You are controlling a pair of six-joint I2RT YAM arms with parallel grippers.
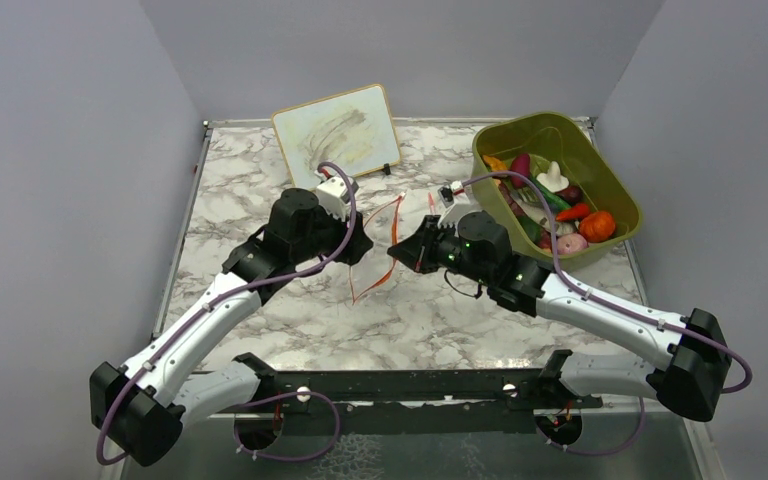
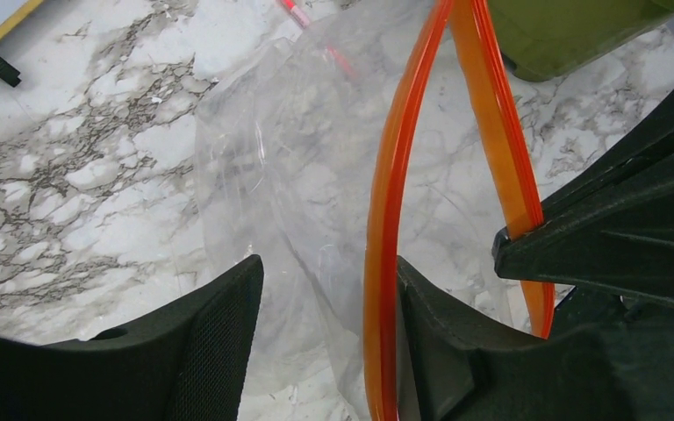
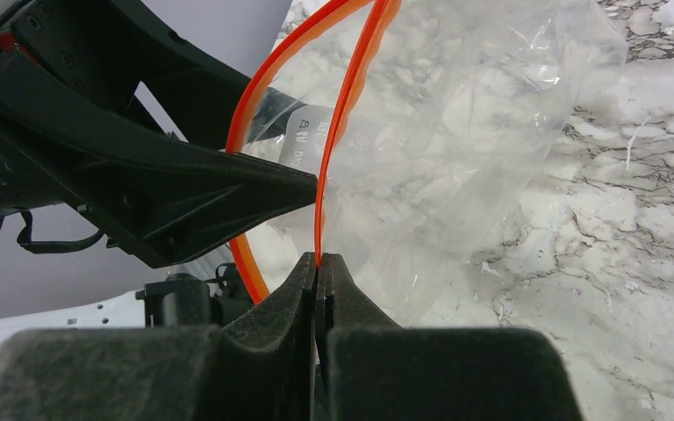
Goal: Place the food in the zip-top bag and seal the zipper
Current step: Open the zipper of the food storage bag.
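Grey walls point(image 1: 60, 150); white marble tabletop point(image 1: 410, 325)

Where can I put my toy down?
Bare marble table shows at the front between the left arm and right arm, and back left beside the propped white board. The middle is crowded: left gripper and right gripper meet at the clear floppy plastic bag. The olive-green plastic bin is full of toy food.

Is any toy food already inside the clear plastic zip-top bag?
No, the clear bag holds nothing; the toy food lies in the olive-green plastic bin.
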